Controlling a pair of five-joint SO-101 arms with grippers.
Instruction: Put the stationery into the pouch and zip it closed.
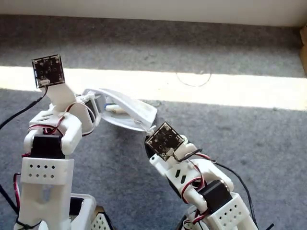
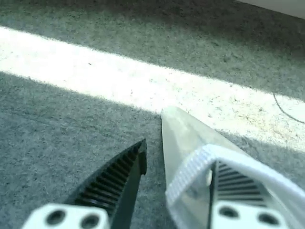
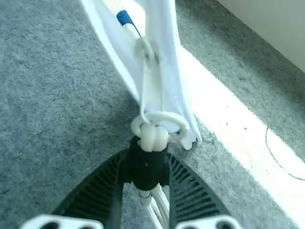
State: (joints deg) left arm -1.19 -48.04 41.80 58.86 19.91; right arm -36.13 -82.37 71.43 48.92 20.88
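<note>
Pouch of limp translucent plastic

An indoor room, home or office — which, I cannot tell. Grey carpet spreads under the right gripper. Ahead of it a band of sunlight crosses the pile, and beyond that runs a pale wall — its foot meeting the carpet.

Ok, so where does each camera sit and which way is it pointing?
High view: fixed overhead, looking down at carpet; left arm, right arm and the pouch show.
Left wrist view: on left arm, looking past the left gripper at a pouch corner.
Right wrist view: on right arm, looking past the right gripper, shut on the zip pull.
All share the pouch.
</note>
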